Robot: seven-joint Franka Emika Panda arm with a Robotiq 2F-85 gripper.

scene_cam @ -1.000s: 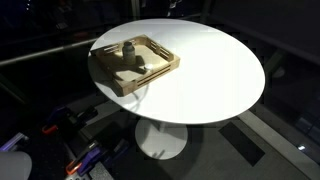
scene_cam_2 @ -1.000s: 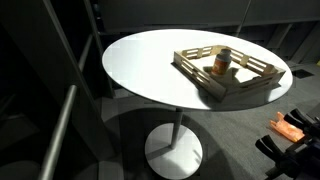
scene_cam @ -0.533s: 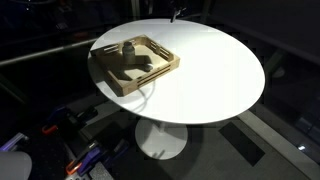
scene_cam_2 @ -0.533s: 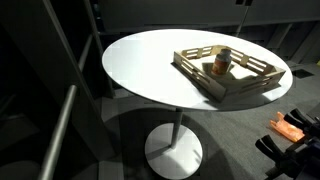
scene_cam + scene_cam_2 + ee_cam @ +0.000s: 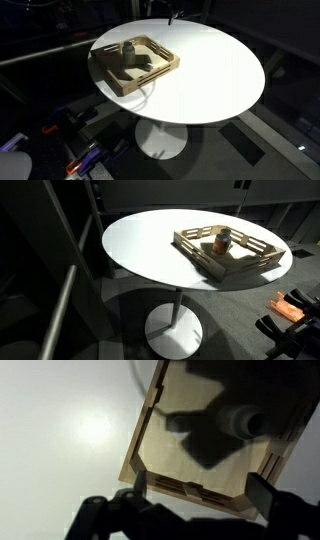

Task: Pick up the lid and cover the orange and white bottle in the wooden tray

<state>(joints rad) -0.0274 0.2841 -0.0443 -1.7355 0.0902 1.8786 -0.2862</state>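
Observation:
The wooden tray (image 5: 112, 78) sits near the table's edge and shows in both exterior views (image 5: 205, 262). The orange and white bottle (image 5: 222, 242) stands upright inside it, and looks pale in an exterior view (image 5: 128, 47). In the wrist view the tray (image 5: 150, 420) lies below me, with the bottle (image 5: 242, 422) seen from above. The small round lid (image 5: 177, 423) lies on the tray floor beside the bottle, half in shadow. My gripper (image 5: 198, 495) is open and empty, high above the tray's near wall. Its tip only just shows at the top of an exterior view (image 5: 171, 13).
The round white table (image 5: 210, 75) stands on one central pedestal (image 5: 178, 320). Dark clutter and cables lie on the floor at lower left (image 5: 70, 140). An orange object (image 5: 290, 307) sits on the floor at lower right. The arm's shadow falls across the tray.
The arm's shadow has spread over the tray floor and the lid. The gripper tip at the top of the view has shifted slightly. The bottle and lid have not moved.

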